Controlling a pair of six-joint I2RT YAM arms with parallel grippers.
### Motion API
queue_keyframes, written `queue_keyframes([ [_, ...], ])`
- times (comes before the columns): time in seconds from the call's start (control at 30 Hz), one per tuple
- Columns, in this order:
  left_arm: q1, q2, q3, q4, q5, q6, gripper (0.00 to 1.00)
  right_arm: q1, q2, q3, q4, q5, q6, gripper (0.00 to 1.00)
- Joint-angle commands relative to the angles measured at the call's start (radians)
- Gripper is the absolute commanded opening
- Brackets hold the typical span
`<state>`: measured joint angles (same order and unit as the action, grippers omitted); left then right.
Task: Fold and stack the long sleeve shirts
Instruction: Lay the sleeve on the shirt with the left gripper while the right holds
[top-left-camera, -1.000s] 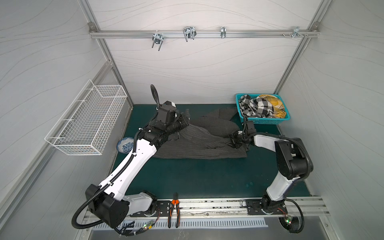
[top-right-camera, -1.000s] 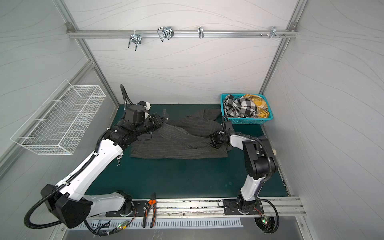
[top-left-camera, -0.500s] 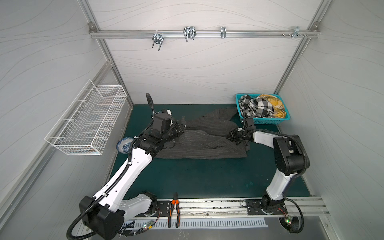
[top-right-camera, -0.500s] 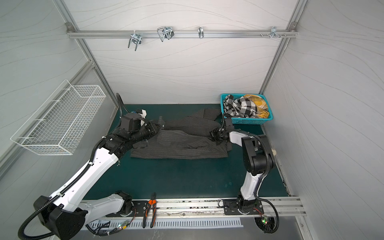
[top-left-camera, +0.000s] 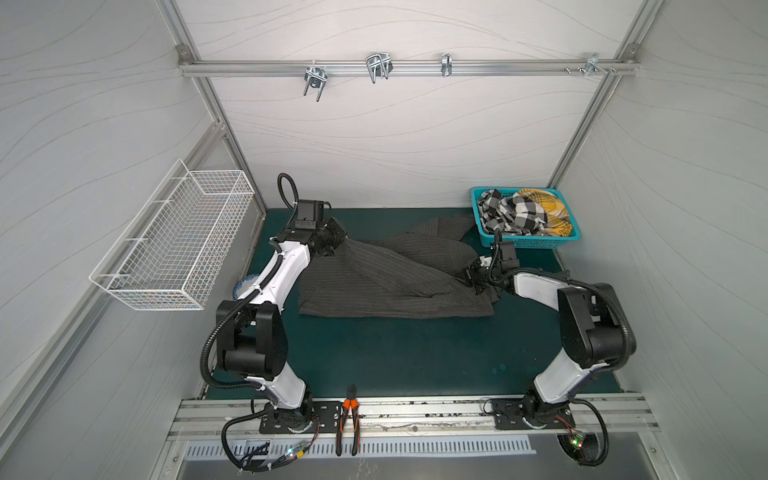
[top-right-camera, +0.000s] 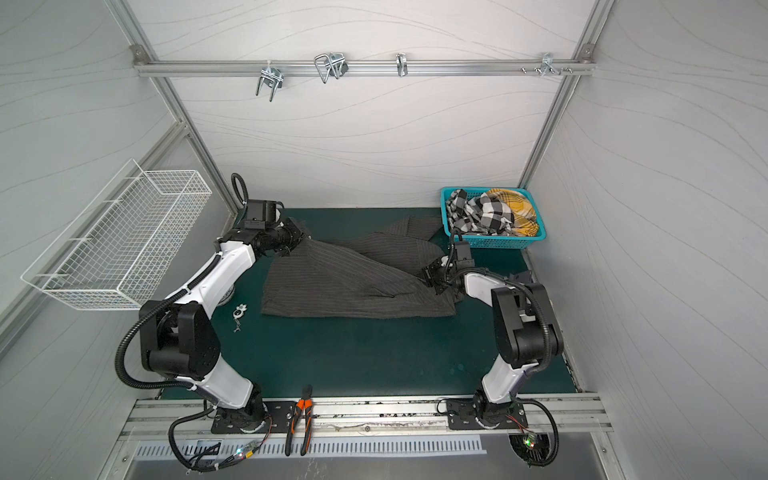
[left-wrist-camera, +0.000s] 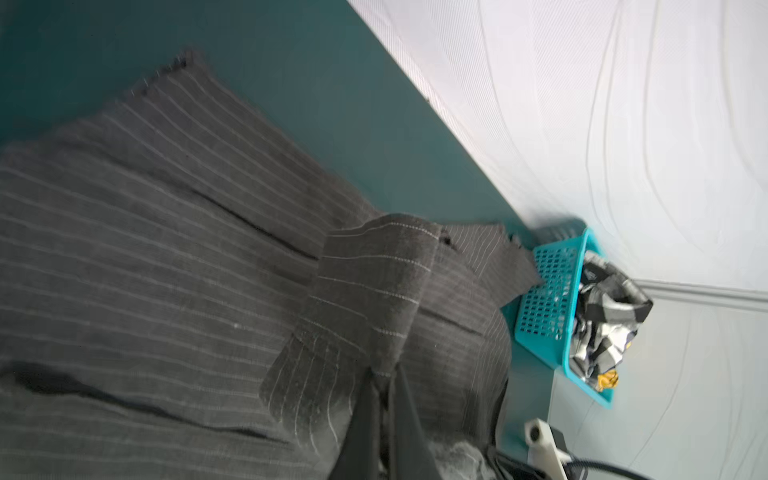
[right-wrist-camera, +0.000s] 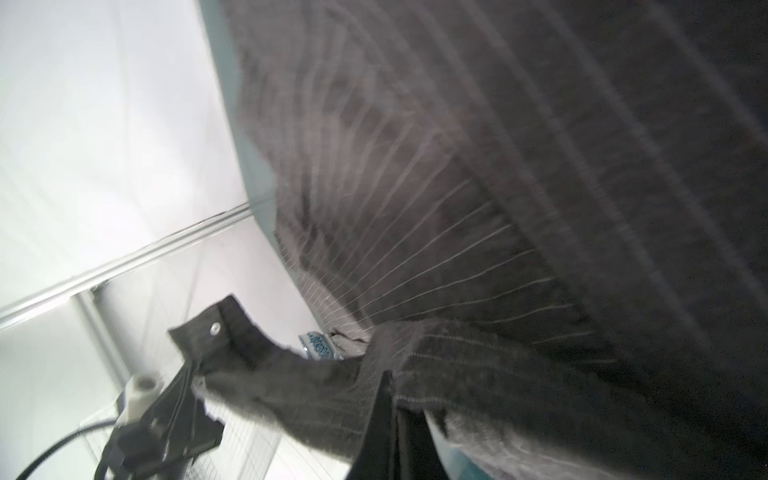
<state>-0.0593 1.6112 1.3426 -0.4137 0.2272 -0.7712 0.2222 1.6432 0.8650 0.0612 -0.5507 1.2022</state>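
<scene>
A charcoal pinstriped long sleeve shirt (top-left-camera: 395, 286) (top-right-camera: 353, 291) lies crumpled across the back of the green mat, one sleeve reaching toward the teal basket. My left gripper (top-left-camera: 336, 246) (top-right-camera: 300, 242) is shut on the raised cuff end of a sleeve; in the left wrist view its fingertips (left-wrist-camera: 384, 376) pinch a raised fold of the shirt (left-wrist-camera: 365, 291). At the cloth's right edge my right gripper (top-left-camera: 470, 277) (top-right-camera: 430, 277) is also shut on it. The right wrist view shows the gripper (right-wrist-camera: 390, 380) clamping a striped hem of the shirt (right-wrist-camera: 478, 345), with the buttoned cuff held up by my left gripper.
A teal basket (top-left-camera: 528, 242) (top-right-camera: 490, 241) of checkered clothes stands at the back right, touching the sleeve. A white wire basket (top-left-camera: 174, 245) hangs on the left wall. A small blue-white bowl (top-left-camera: 243, 284) sits under the left arm. Orange pliers (top-left-camera: 349, 419) lie on the front rail.
My right gripper has shut on the shirt's right edge. The left arm has drawn its held end toward the back left, stretching the cloth, and its elbow has folded back toward the base.
</scene>
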Motion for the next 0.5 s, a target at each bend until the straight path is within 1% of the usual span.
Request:
queue_keyframes([
  [0.0,0.022,-0.091,-0.057,0.044,-0.063,0.034,0.0,0.036,-0.074,-0.04,0.077,0.044,-0.025,0.0],
  [0.07,0.052,-0.14,-0.174,0.06,-0.122,0.03,0.0,0.075,-0.082,-0.09,0.137,0.072,-0.036,0.0],
  [0.13,0.097,-0.163,-0.285,0.079,-0.146,0.01,0.0,0.104,-0.074,-0.138,0.196,0.097,-0.037,0.0],
  [0.23,0.17,-0.141,-0.382,0.07,-0.124,-0.015,0.0,0.132,-0.024,-0.213,0.311,0.092,-0.008,0.0],
  [0.37,0.215,-0.094,-0.455,0.094,-0.073,-0.031,0.0,0.159,0.027,-0.269,0.381,0.08,-0.003,0.0],
  [0.4,0.217,-0.097,-0.467,0.102,-0.064,-0.036,0.03,0.164,0.028,-0.278,0.386,0.079,-0.002,0.0],
  [0.47,0.216,-0.14,-0.488,0.084,-0.081,-0.047,0.27,0.174,0.017,-0.293,0.386,0.081,-0.004,0.0],
])
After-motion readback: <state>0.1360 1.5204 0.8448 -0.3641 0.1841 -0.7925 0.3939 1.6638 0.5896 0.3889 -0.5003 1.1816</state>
